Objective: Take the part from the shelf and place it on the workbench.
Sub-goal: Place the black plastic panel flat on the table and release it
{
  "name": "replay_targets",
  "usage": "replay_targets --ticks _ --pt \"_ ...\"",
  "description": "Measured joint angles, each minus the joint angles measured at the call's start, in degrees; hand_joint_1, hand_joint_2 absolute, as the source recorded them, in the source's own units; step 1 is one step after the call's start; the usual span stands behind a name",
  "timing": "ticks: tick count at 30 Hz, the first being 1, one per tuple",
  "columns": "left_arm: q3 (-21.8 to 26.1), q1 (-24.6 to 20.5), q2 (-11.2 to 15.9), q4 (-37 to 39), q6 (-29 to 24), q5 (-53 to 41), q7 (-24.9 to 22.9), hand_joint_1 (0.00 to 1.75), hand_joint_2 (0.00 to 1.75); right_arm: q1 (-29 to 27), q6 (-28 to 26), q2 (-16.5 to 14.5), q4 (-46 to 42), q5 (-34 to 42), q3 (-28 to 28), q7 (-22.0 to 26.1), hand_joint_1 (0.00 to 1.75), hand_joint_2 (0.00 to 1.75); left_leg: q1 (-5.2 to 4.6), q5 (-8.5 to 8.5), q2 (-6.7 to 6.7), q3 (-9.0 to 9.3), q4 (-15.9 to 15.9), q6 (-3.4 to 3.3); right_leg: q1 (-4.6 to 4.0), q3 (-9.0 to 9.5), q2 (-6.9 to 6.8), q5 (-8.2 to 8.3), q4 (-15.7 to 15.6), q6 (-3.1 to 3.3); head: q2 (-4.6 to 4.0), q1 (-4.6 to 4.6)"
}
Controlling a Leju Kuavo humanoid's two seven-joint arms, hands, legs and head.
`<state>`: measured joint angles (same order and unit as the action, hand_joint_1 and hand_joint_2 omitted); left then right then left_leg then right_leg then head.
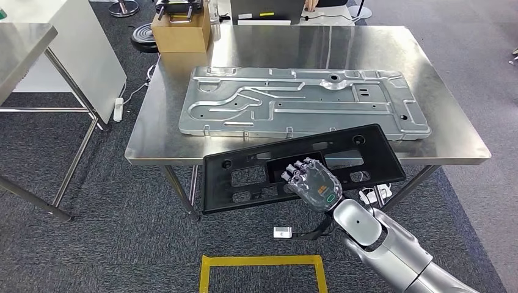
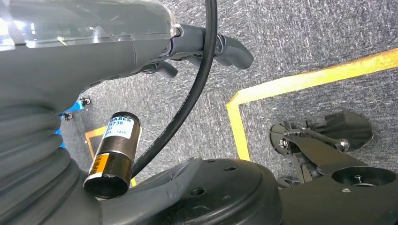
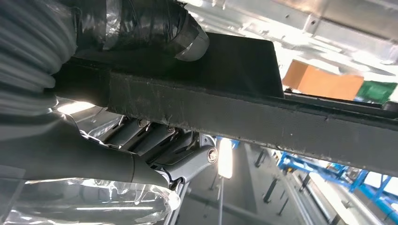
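The right hand [image 1: 314, 184] grips a flat black plastic part [image 1: 256, 171] by the middle of its near long edge, fingers over the top face and thumb beneath. The part is a long black frame with several rectangular cut-outs and small round holes. It is held level and slightly askew, its far long edge overlapping the near edge of the steel workbench [image 1: 455, 137], the rest hanging out over the grey carpet [image 1: 122, 244]. From the right wrist view the thumb [image 3: 141, 23] presses against one side of the black edge [image 3: 244, 117] and the darker fingers [image 3: 155, 138] close on the other side, so the hold is firm. Whether the part already touches the bench top cannot be told. On the workbench lies a large stamped sheet-metal panel [image 1: 305, 104], silver, with raised ribs and channels, just beyond the black part. A cardboard box [image 1: 182, 33] stands at the bench's far left corner. A second steel table [image 1: 21, 52] stands to the left. Yellow tape [image 1: 262, 261] marks a square on the carpet near the robot. The left hand [image 2: 206, 47] hangs over the carpet, fingers open with nothing in them.
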<state>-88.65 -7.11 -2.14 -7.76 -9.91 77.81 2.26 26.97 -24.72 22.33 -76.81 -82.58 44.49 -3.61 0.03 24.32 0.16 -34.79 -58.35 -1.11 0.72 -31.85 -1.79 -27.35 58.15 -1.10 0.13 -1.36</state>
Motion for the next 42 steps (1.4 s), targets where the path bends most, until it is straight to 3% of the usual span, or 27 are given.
replay_targets --ticks 5,12,14,16,17,18,19,21,23,28,30,32,33,34,36,38,39,42 --pt "0.0 -0.03 0.0 0.0 -0.11 -0.04 -0.01 0.0 1.75 -0.85 -1.17 -0.09 -0.15 -1.32 -1.14 -0.33 1.66 1.75 -0.11 0.04 0.01 -0.04 -0.09 -0.05 0.08 0.01 -0.01 0.03 -0.05 -0.06 0.0 0.0" --pt "-0.05 -0.09 -0.01 0.0 -0.36 -0.05 -0.05 0.0 1.75 -2.07 -3.87 -1.36 -0.45 -4.76 -2.86 -1.12 1.66 1.75 -0.15 -0.1 -0.11 0.15 0.51 -1.06 0.45 0.06 0.04 -0.13 -0.12 -0.97 0.0 0.0" --pt "-0.07 -0.21 -0.03 0.0 -0.38 -0.09 -0.1 0.0 1.75 -2.3 -4.2 -1.62 -0.61 -5.01 -3.47 -1.26 1.66 1.75 0.2 -0.53 -0.15 0.66 1.46 -1.65 0.48 -1.44 0.76 -2.2 3.11 -1.18 0.0 0.04" --pt "-0.1 -0.35 -0.04 0.0 -0.37 -0.31 -0.1 0.0 1.75 -2.7 -4.42 -1.75 -0.61 -4.96 -3.89 -1.18 1.66 1.75 0.2 -0.54 -0.26 0.74 1.62 -1.91 0.6 -5.08 1.39 -5.61 10.27 -1.28 0.0 0.06" --pt "-0.12 -0.36 -0.04 0.0 -0.34 -0.45 -0.08 0.0 1.75 -2.99 -4.44 -1.76 -0.58 -4.9 -4.01 -1.09 1.66 1.75 0.2 -0.47 -0.38 0.74 1.57 -1.91 0.64 -6.9 1.49 -6.64 13.57 -1.38 0.0 0.06" --pt "-0.14 -0.34 -0.05 0.0 -0.32 -0.57 -0.07 0.0 1.75 -3.28 -4.44 -1.76 -0.54 -4.83 -4.07 -1.01 1.66 1.75 0.22 -0.35 -0.54 0.75 1.48 -1.82 0.7 -7.98 1.52 -6.62 15.22 -1.47 0.0 0.06" --pt "-0.15 -0.3 -0.06 0.0 -0.29 -0.62 -0.05 0.0 1.75 -3.48 -4.44 -1.77 -0.51 -4.78 -4.1 -0.94 1.66 1.75 0.28 -0.19 -0.73 0.77 1.31 -1.67 0.8 -8.02 1.52 -5.48 14.7 -1.54 0.0 0.07" --pt "-0.17 -0.28 -0.1 -0.01 -0.18 -0.74 -0.05 0.0 1.75 -3.63 -4.43 -1.78 -0.49 -4.63 -4.22 -0.82 1.66 1.75 0.46 0.39 -1.07 0.79 0.62 -1.08 1.12 -5.29 1.54 -1.57 8.18 -1.68 0.0 0.07" --pt "-0.17 -0.33 -0.09 -0.01 -0.04 -0.94 -0.05 0.0 1.75 -3.61 -4.4 -1.87 -0.47 -4.41 -4.39 -0.58 1.66 1.75 0.38 1.06 -1.35 0.65 -0.21 -0.27 1.06 -2.64 1.74 0.31 2.51 -1.43 0.0 0.06" --pt "-0.2 -0.27 -0.07 0.0 0.02 -1.15 -0.03 0.0 1.75 -3.63 -4.39 -2.33 -0.45 -4.13 -4.55 -0.28 1.66 1.75 0.54 2.28 -1.23 0.43 -1.59 1.39 0.78 -1.61 1.82 -0.17 1.42 0.76 0.0 0.04" --pt "-0.2 -0.28 -0.07 0.0 0.01 -1.18 -0.03 0.0 1.75 -3.62 -4.35 -2.49 -0.45 -3.92 -4.63 -0.2 1.66 1.75 0.64 4.73 -0.78 -2.17 -6.94 1.88 0.82 -0.96 1.65 -0.49 1.28 1.46 0.0 0.03" --pt "-0.2 -0.24 -0.07 0.0 0.02 -1.21 -0.03 0.0 1.75 -3.68 -4.2 -2.6 -0.45 -3.41 -4.66 0.08 1.66 1.75 0.65 7.42 -0.58 -6.59 -14.66 2.1 0.64 -0.4 1.59 -1.03 1.28 1.79 0.0 0.03" --pt "-0.2 -0.18 -0.07 0.0 0.02 -1.22 -0.03 0.0 1.75 -3.75 -4.11 -2.66 -0.45 -3.1 -4.65 0.28 1.66 1.75 0.64 7.55 -0.55 -8.3 -17.07 2.06 0.53 -0.02 1.59 -1.39 1.28 1.83 0.0 0.02" --pt "-0.2 -0.13 -0.07 0.0 0.02 -1.21 -0.03 0.0 1.75 -3.81 -4.04 -2.7 -0.45 -2.88 -4.65 0.44 1.66 1.75 0.6 6.48 -0.55 -8.94 -17.25 1.88 0.43 0.46 1.61 -1.77 1.28 1.84 0.0 0.02" --pt "-0.2 -0.07 -0.04 0.0 0.02 -1.19 -0.02 0.0 1.75 -3.88 -3.98 -2.75 -0.46 -2.64 -4.66 0.64 1.66 1.75 0.36 1.53 -0.55 -7.06 -11.28 1.06 0.26 1.76 1.64 -2.74 1.25 1.76 0.0 0.03" --pt "-0.21 -0.05 0.17 0.03 0.02 -1.16 -0.01 0.0 1.75 -3.85 -3.96 -2.79 -0.47 -2.59 -4.67 0.7 1.66 1.75 -0.2 -1.52 -0.47 -3.89 -4.19 -0.12 0.13 2.62 1.66 -3.67 1.1 1.38 0.0 0.06" --pt "-0.21 -0.09 0.27 0.04 0.03 -1.15 -0.01 0.0 1.75 -3.87 -3.95 -2.82 -0.47 -2.57 -4.67 0.7 1.66 1.75 -0.5 -1.71 -0.41 -2.94 -2.16 -0.56 0.18 2.81 1.62 -3.95 0.85 1.05 0.0 0.07" --pt "-0.23 -0.1 0.32 0.04 0.14 -1.08 -0.03 0.0 1.75 -4.09 -3.92 -2.88 -0.53 -2.09 -4.67 0.94 1.66 1.75 -0.6 -0.67 -0.48 -1.4 0.01 -1.23 0.33 3.58 1.47 -3.7 0.84 0.03 0.0 0.07"
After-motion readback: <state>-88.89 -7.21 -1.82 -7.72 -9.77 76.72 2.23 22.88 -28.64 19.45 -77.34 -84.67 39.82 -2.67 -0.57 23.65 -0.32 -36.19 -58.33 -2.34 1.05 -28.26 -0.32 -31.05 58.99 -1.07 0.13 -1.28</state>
